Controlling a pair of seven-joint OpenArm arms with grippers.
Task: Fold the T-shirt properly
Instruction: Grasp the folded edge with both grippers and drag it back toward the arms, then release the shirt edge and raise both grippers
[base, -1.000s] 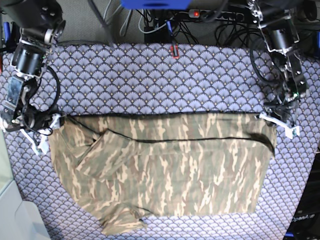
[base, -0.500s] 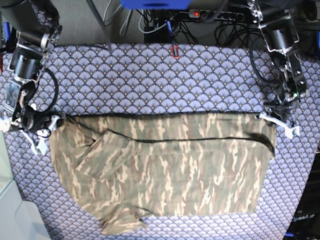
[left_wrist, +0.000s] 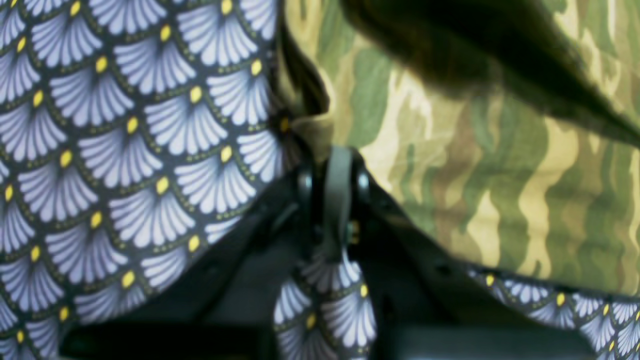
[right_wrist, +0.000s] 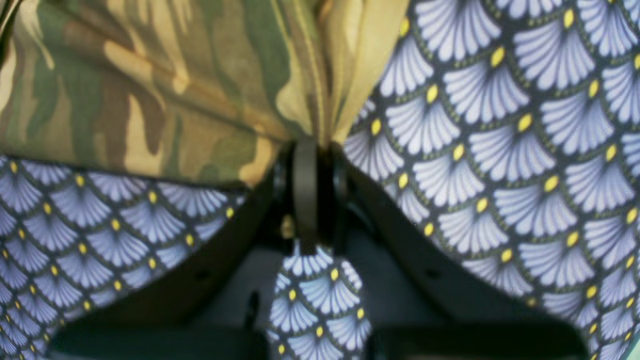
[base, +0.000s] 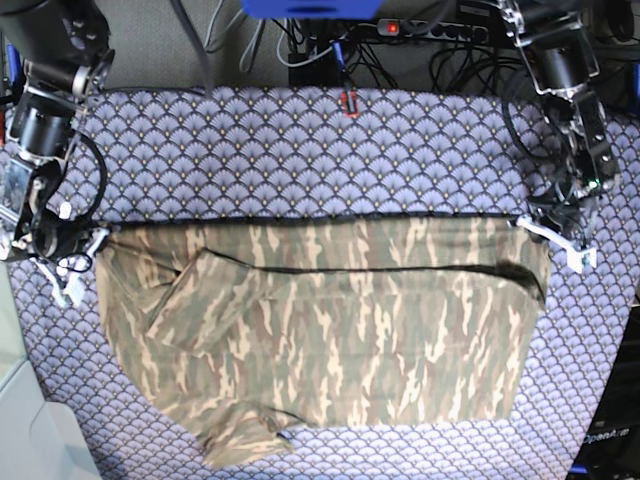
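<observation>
1. While pinned at both upper corners, lies spread across the purple scale-patterned table cloth (base: 320, 150): the T-shirt (base: 330, 330), camouflage side up, top edge drawn nearly straight from side to side, a dark inner hem line running across just below it, a sleeve flap doubled over toward the base view's left and another crumpled at the lower left.

2. Closed on the T-shirt corner at the base view's left: right gripper (right_wrist: 320, 145), tan and green cloth (right_wrist: 150, 90) bunched into pleats right where the jaws meet.

3. Closed on the opposite corner at the base view's right: left gripper (left_wrist: 320, 135), though the wrist view is blurred and only a thin edge of fabric (left_wrist: 475, 165) seems caught.

4. Likely trouble: that thin hold slipping free under tension and dropping one corner, leaving a skewed fold. Also possible: uneven travel between the two arms dragging the hem crooked, or a jaw catching the table cloth along with the shirt and lifting it too.

5. Low over the table on both sides, wrists angled inward toward the shirt, forearms rising steeply to the far corners; white fingertips (base: 560, 245) held a little above the table.
</observation>
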